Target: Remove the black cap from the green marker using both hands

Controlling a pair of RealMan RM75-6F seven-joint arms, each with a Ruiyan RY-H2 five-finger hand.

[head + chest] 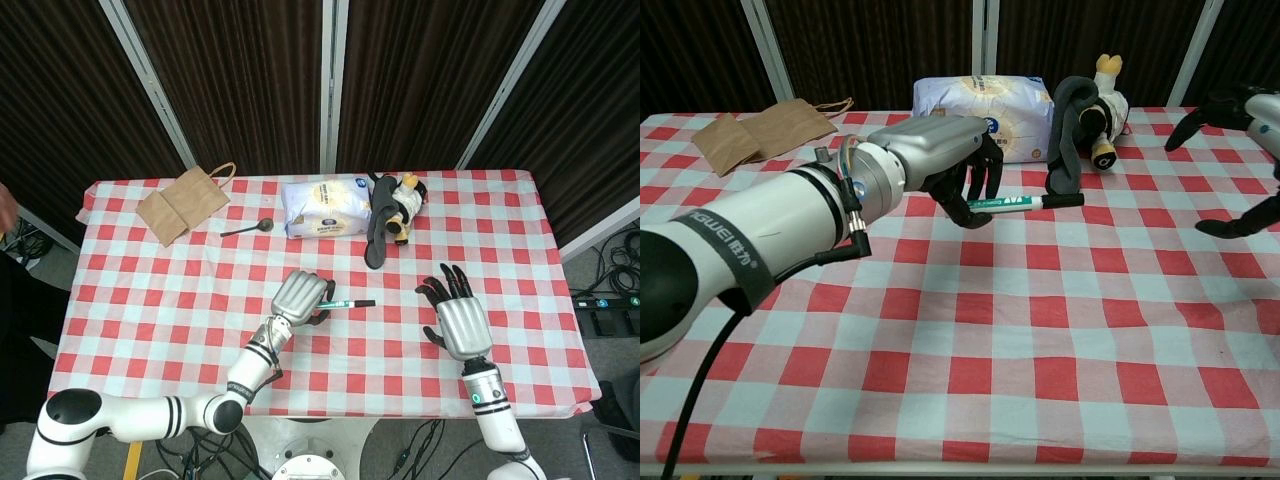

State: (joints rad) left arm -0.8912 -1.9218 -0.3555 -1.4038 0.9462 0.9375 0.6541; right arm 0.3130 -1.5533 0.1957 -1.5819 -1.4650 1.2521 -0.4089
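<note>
My left hand (300, 296) (940, 160) grips the green marker (345, 304) (1012, 203) by its white-and-green barrel and holds it level above the checked table. The black cap (364, 303) (1065, 199) is on the marker's free end and points toward my right side. My right hand (457, 316) is open with its fingers spread, off to the right of the cap and apart from it. In the chest view only part of the right hand shows at the right edge.
At the back of the red-checked tablecloth (160, 300) lie a brown paper bag (183, 202), a spoon (248, 229), a white tissue pack (324, 207) and a plush toy with a dark sock (392, 215). Dark curtains hang behind the table.
</note>
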